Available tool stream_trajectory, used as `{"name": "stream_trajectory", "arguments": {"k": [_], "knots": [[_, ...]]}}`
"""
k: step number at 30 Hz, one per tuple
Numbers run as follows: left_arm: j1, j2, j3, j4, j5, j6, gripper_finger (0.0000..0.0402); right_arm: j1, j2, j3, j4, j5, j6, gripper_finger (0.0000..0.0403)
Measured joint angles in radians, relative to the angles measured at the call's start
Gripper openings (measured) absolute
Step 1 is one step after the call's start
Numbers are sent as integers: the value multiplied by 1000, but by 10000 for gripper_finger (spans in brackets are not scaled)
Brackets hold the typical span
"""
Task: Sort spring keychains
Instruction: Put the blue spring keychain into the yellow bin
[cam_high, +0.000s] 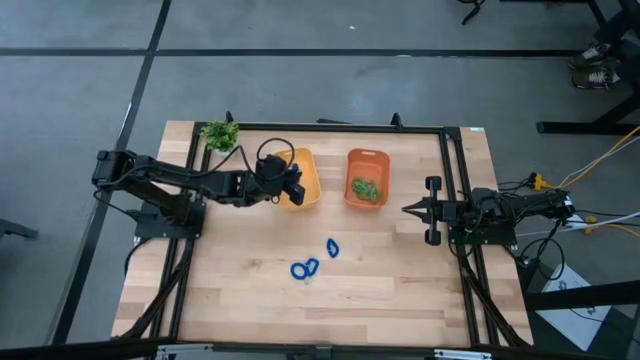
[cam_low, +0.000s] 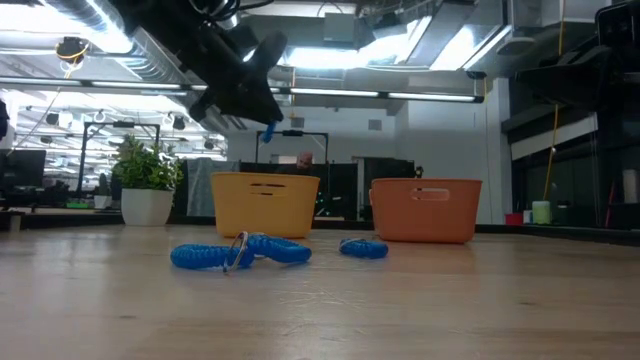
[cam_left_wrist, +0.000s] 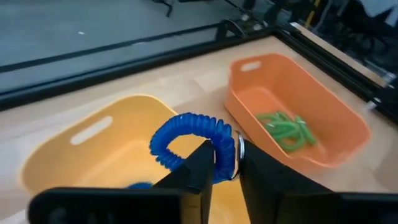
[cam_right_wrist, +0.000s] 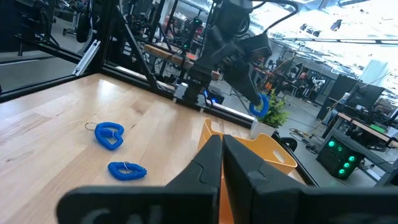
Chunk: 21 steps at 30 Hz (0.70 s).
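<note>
Your surface (cam_high: 400, 290): pale wood planks, smooth, faint sheen. Yellow bin (cam_left_wrist: 93, 149) and orange bin (cam_left_wrist: 292, 93), mid-frame: plastic, smooth, soft satin gloss. Blue keychain (cam_left_wrist: 189, 140) in your left hand (cam_left_wrist: 222, 171): ribbed plastic coil, glossy, small shiny metal ring. Left hand's fingers (cam_left_wrist: 193, 174): dark, matt. Floor (cam_high: 300, 80), upper frame: grey, matt.

Two dark, slender jointed arms; black looping cable on the left; yellow and orange wires behind the right

Bright overhead strip lighting, soft shadows, blurred foreground
</note>
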Motion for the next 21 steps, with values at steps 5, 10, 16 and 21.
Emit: {"name": "stream_trajectory", "arguments": {"k": [5,10,16,21], "knots": [[18,0,0,0,-45,-19,93,0,0,0,0,0,0,16],[29,0,0,0,-45,-32,122,0,0,0,0,0,0,16],[29,0,0,0,-45,-32,142,0,0,0,0,0,0,16],[29,0,0,-1,-45,-32,150,0,0,0,0,0,0,16]]}}
